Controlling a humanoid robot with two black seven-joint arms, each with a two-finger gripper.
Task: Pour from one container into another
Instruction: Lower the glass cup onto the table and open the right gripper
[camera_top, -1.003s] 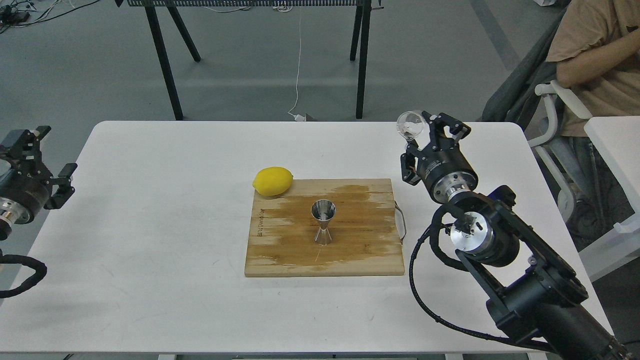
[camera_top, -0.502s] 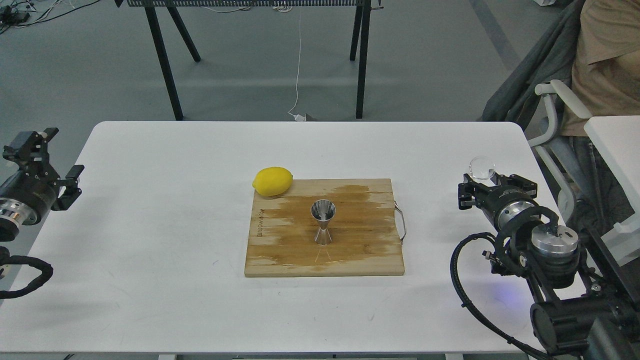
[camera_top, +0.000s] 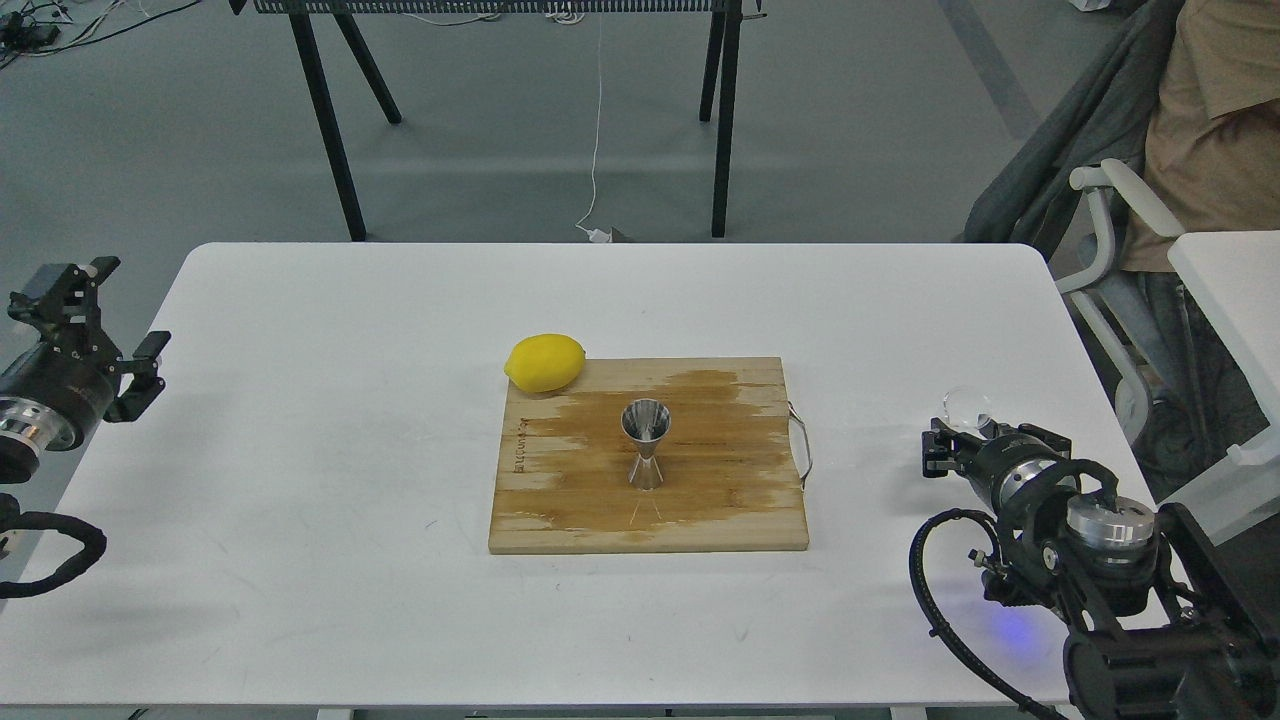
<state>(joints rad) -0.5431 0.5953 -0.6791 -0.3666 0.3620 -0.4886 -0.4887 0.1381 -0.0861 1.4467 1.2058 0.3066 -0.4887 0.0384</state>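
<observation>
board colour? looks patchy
Light bamboo cutting board with a darker brown wet-looking patch across its middle, around the jigger. Head view, the only one.

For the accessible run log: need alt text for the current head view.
The right end effector holds a small clear glass cup low over the white table's right side. A steel jigger stands upright on a wet-stained wooden cutting board, a lemon at its far-left corner. The left end effector hangs open at the left edge.
</observation>
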